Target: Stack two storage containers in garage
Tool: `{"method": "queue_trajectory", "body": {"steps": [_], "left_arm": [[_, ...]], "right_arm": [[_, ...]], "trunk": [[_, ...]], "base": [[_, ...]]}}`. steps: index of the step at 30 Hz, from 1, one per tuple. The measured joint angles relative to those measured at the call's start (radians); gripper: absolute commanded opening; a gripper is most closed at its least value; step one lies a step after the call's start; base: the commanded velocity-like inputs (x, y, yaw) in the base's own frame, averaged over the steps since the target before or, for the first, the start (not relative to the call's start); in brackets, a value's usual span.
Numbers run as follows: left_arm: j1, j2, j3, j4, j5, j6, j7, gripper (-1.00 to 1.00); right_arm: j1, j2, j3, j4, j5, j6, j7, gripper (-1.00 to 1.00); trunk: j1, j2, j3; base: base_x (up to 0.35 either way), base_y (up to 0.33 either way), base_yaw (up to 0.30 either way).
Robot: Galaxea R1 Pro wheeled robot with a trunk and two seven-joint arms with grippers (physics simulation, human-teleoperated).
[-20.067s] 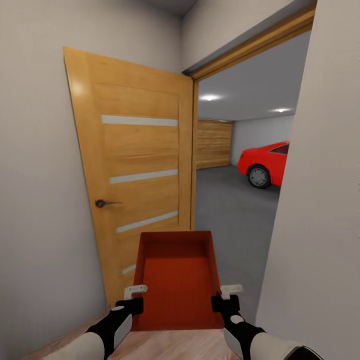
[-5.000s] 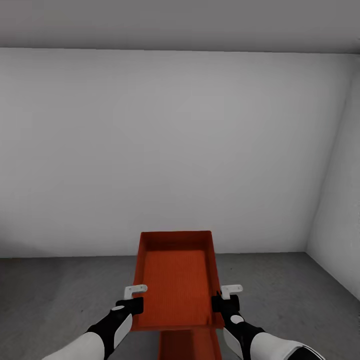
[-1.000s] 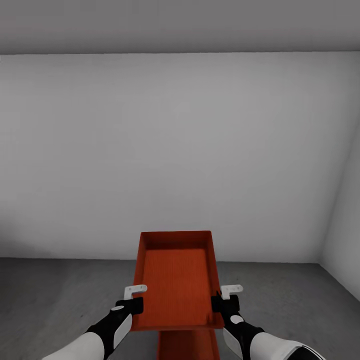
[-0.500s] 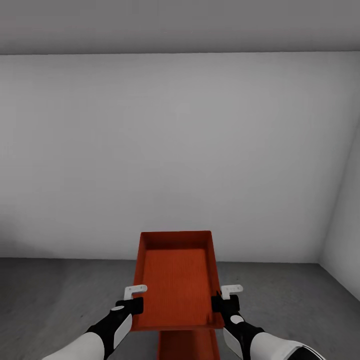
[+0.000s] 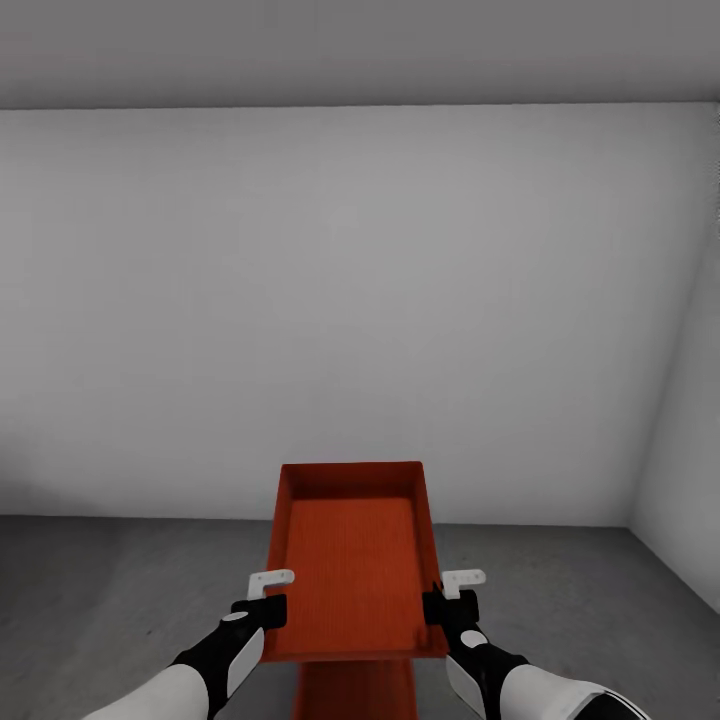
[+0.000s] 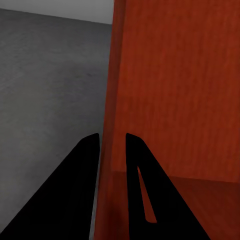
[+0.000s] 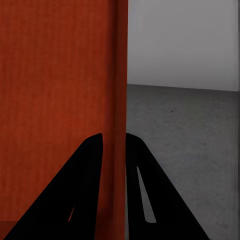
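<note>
Up high, the carried container [image 5: 352, 560] hung level, left gripper [image 5: 268, 596] & right gripper [image 5: 452, 594] each pinching a side wall, lined over the lower container [image 5: 355, 692] on the floor [image 5: 120, 590] for stacking.

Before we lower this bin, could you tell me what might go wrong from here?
The lower container is mostly hidden beneath the held container and looks roughly centred, but stacking could still land askew. The left gripper and right gripper each pinch only a thin side wall, so it might slip or tilt.
</note>
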Motion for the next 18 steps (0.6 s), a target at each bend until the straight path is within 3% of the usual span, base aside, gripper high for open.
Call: {"method": "queue_trajectory", "body": {"steps": [18], "left_arm": [[0.000, -0.001, 0.000, 0.000, 0.000, 0.000, 0.001, -1.00]], "right_arm": [[0.000, 0.000, 0.002, 0.000, -0.002, 0.000, 0.000, -1.00]], "trunk": [[0.000, 0.000, -0.021]], "base": [[0.000, -0.008, 0.000]]}}
